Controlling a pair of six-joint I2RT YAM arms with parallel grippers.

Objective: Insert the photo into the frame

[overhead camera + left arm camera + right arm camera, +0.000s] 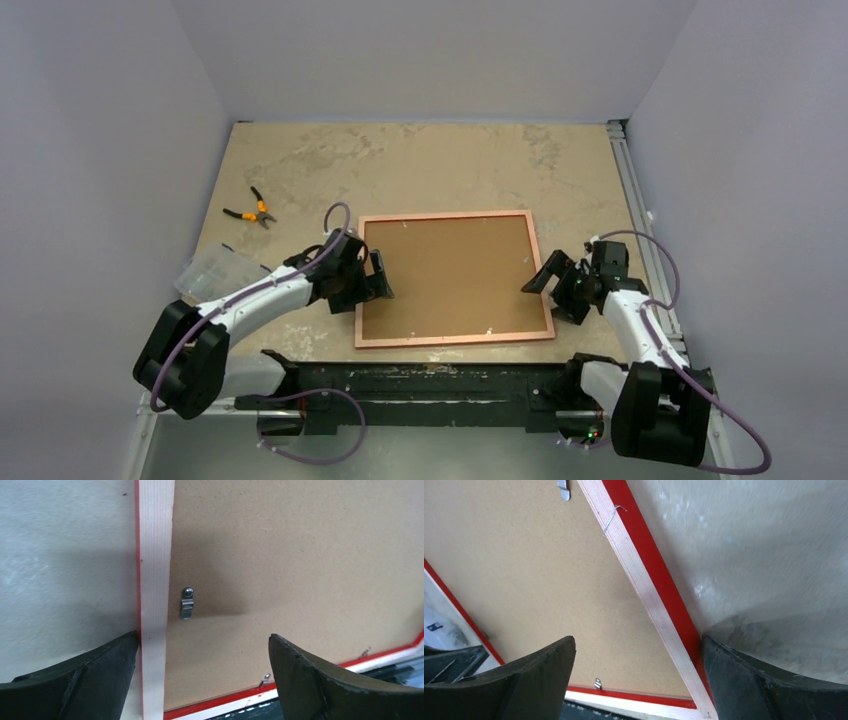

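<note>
Far left on the table (420,165) lie orange-handled pliers (252,210), and nearer, beside the left arm, a clear plastic piece (210,272).

The left gripper (382,278) sits at the frame's left side. Its fingers (100,680) are spread wide and hold nothing. In the wrist view one finger is over bare table just outside the left rail and the other is over the board, so the jaws straddle that rail. I cannot tell whether either finger touches it.

The frame (445,214) lies flat and face down in the middle of the table. Its pale wood back faces up and red shows along the edges. A brown board (450,275) fills it, and a small metal clip (186,604) sits on the board just inside the left rail.

The right gripper (545,288) is at the frame's right side. Its fingers (539,680) are also wide apart and empty. One is over the board and the other over the table beyond the right rail.
</note>
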